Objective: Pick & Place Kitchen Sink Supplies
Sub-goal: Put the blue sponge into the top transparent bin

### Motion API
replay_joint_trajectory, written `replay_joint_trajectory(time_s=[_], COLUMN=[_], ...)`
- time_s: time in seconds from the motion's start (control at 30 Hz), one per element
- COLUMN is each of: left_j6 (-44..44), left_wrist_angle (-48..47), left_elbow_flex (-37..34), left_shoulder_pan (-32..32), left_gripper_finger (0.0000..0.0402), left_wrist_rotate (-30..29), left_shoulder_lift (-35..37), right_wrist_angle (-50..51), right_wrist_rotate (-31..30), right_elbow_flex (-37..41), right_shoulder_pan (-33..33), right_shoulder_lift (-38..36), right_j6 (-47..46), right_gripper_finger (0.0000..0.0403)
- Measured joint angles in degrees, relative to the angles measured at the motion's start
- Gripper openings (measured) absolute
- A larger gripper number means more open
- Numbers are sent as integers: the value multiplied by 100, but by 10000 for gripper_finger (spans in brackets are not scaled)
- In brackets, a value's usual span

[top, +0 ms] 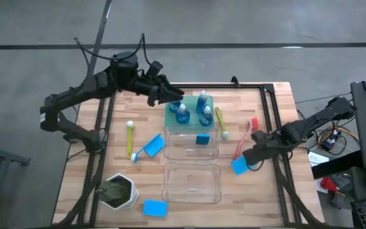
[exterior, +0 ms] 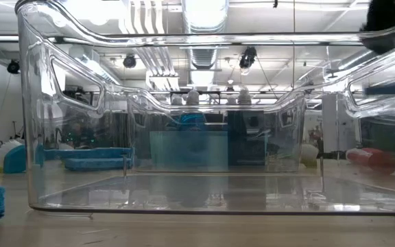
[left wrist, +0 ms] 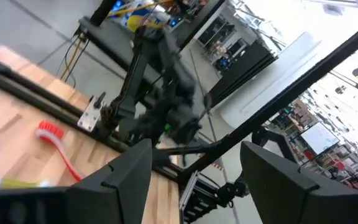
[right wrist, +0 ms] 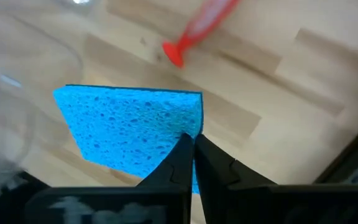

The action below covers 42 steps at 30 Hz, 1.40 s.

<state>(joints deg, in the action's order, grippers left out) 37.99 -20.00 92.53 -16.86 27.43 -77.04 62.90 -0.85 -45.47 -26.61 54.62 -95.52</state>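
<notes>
My right gripper (top: 250, 156) is shut on a bright blue sponge (right wrist: 129, 134) over the table's right part, beside the red brush (top: 245, 138). My left gripper (top: 170, 95) hovers open and level at the far left corner of the green tray (top: 170, 121), where small bottles of blue liquid (top: 202, 102) stand; nothing is between its fingers (left wrist: 129, 180). Another sponge (top: 202, 138) lies in the far clear bin (top: 191, 152). Two more lie on the wood, one (top: 152, 145) left of the bins and one (top: 154, 208) near the front edge. Yellow-green brushes (top: 130, 140) (top: 221, 122) lie flat. My right gripper pinches the sponge at one short end (right wrist: 190, 127) between its two fingers. The fingers come from above, slanting steeply down. The sponge hangs tilted below them, with most of its body sticking out to one side, and looks lifted off the wood.
A second clear bin (top: 191, 183) stands nearer the front edge, filling the low view (exterior: 184, 137). A white hexagonal pot of greenery (top: 119, 191) sits at the front left. A black frame (top: 269, 108) runs along the table's far and right sides.
</notes>
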Motion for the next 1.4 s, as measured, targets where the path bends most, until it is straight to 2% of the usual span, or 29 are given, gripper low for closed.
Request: replay_joint_trajectory(time_s=[0.23,0.4,0.53,0.73,1.4], left_j6=[311,515,569,665,735], left_wrist_angle=[-25,-20,-20,-36,-26], left_elbow_flex=[0,0,0,0,0], left_shoulder_pan=[24,78,122,232,634], left_gripper_finger=[236,236,236,236,236], left_wrist_rotate=[7,14,25,351,336], left_shoulder_lift=[-233,-442,-663,-1007,-1611], right_wrist_angle=[795,1080,1176,1188,1151], right_wrist_rotate=[-792,-1141,-1264,-1292,-1433], right_elbow_flex=[-1053,-1686,-2141,-2775,-4671], right_shoulder_pan=[0,21,186,559,1861], right_shoulder_lift=[196,517,852,1307,2508], right_j6=[26,219,585,1202,3548], right_gripper_finger=[8,8,8,8,8])
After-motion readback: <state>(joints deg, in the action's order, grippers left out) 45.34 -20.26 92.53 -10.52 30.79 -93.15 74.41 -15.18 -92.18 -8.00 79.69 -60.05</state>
